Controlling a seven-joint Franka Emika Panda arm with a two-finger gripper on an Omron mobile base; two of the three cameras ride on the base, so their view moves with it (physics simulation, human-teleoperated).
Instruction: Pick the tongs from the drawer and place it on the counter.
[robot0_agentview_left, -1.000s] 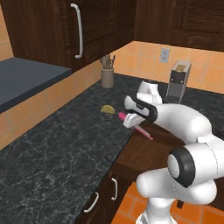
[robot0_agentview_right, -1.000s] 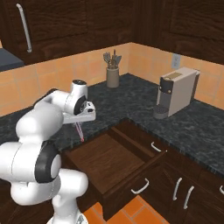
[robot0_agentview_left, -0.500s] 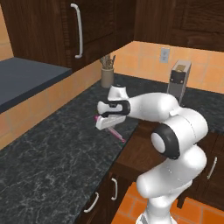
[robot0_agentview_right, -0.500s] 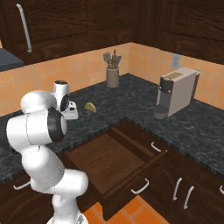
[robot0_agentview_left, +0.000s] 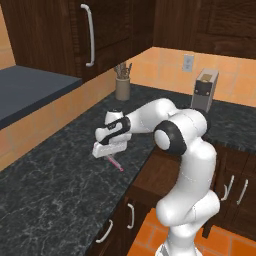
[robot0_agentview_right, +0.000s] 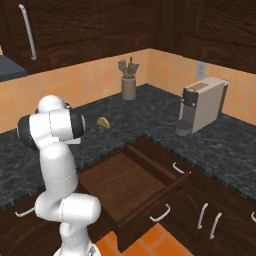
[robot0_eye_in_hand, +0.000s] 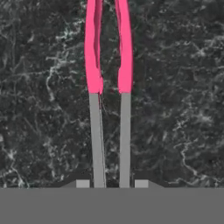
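My gripper (robot0_agentview_left: 110, 152) hangs low over the black speckled counter (robot0_agentview_left: 60, 185), shut on the tongs (robot0_agentview_left: 116, 163). Their pink end slants down to the stone, and I cannot tell whether it touches. In the hand view the tongs (robot0_eye_in_hand: 109, 65) run up from between my fingertips (robot0_eye_in_hand: 83, 183), silver arms near me and pink ends far, with the counter (robot0_eye_in_hand: 175, 109) close behind. The gripper (robot0_eye_in_hand: 111, 183) holds the silver arms. The brown drawer (robot0_agentview_right: 127, 182) stands pulled open, and its floor looks bare. My own arm hides the gripper in the right base view.
A small yellow half-round item (robot0_agentview_right: 103, 122) lies on the counter beyond the drawer. A crock of utensils (robot0_agentview_left: 122, 85) stands at the back wall, and a coffee machine (robot0_agentview_right: 202, 105) to the right. A dark blue-grey shelf (robot0_agentview_left: 25, 95) lies at the left, cabinet doors above.
The arm has swung left from above the drawer out over the counter and has come down, carrying the tongs with it. The tongs' pink end is now close to the stone.
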